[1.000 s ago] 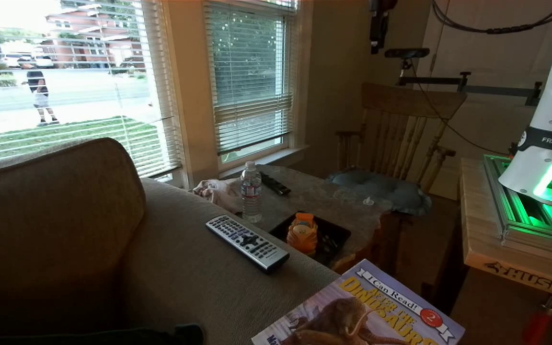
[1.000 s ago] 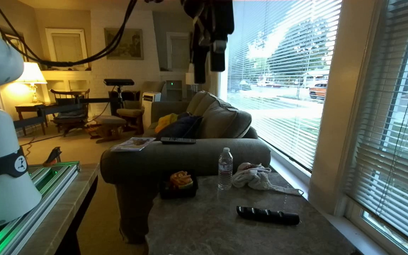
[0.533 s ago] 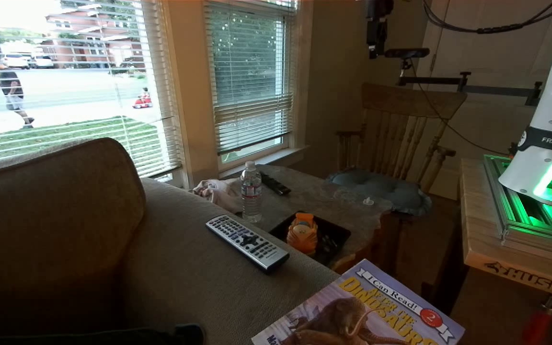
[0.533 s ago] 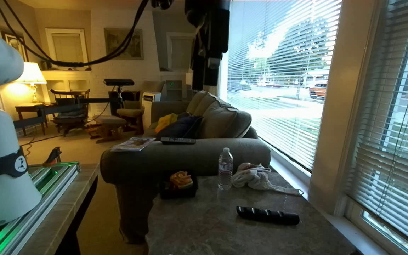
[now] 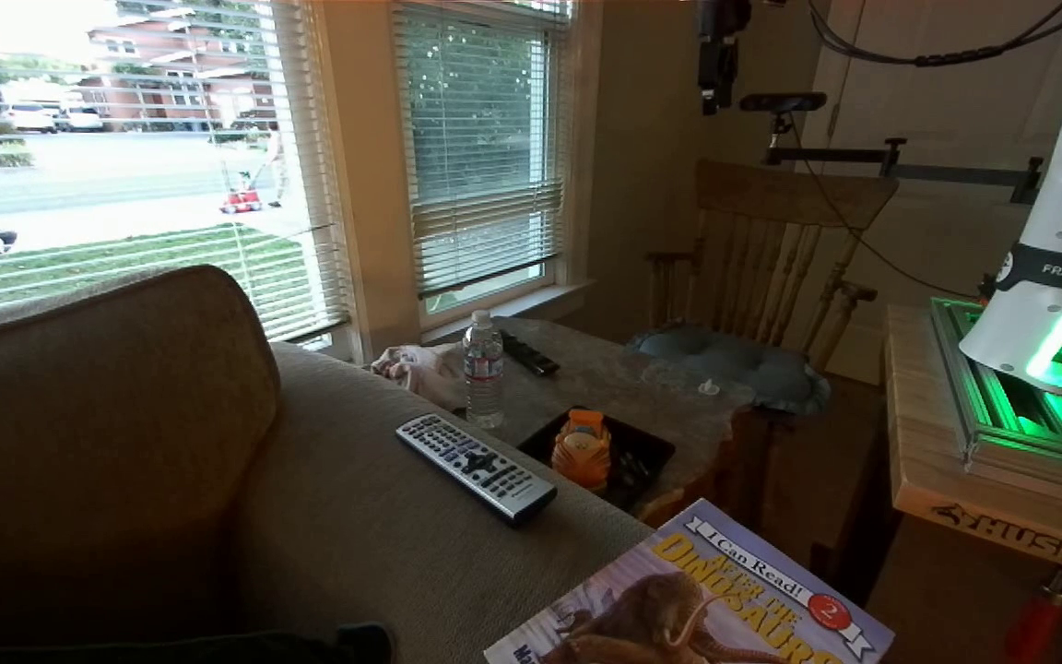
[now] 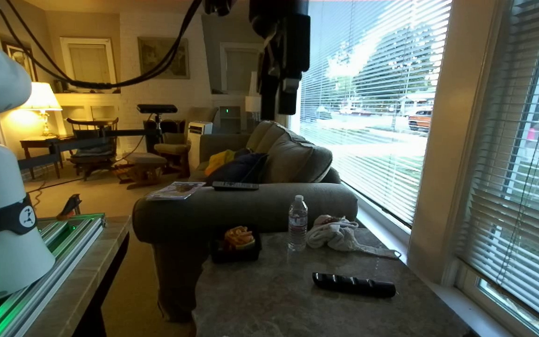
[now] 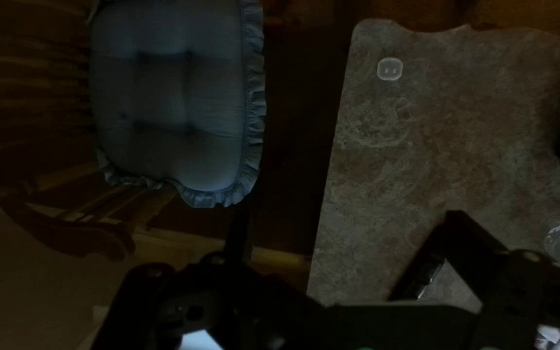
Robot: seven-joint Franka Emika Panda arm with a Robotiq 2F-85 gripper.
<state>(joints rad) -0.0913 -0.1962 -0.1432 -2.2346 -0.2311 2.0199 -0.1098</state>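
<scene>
Below a black two-fingered gripper (image 7: 347, 221) are a flat, stone-look tabletop (image 7: 421, 160) mottled grey and brown; a square, ruffled fabric cushion (image 7: 173, 97) in plain blue-grey; a clear plastic bottle (image 5: 483, 373) labelled in red, white and blue; and a long, ridged black object (image 6: 353, 284).

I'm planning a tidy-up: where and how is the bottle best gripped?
Probably take the bottle by its neck, straight from above. It stands upright and narrows toward its cap, while the sofa arm and cloth sit close beside it. The open claw points down too.
</scene>
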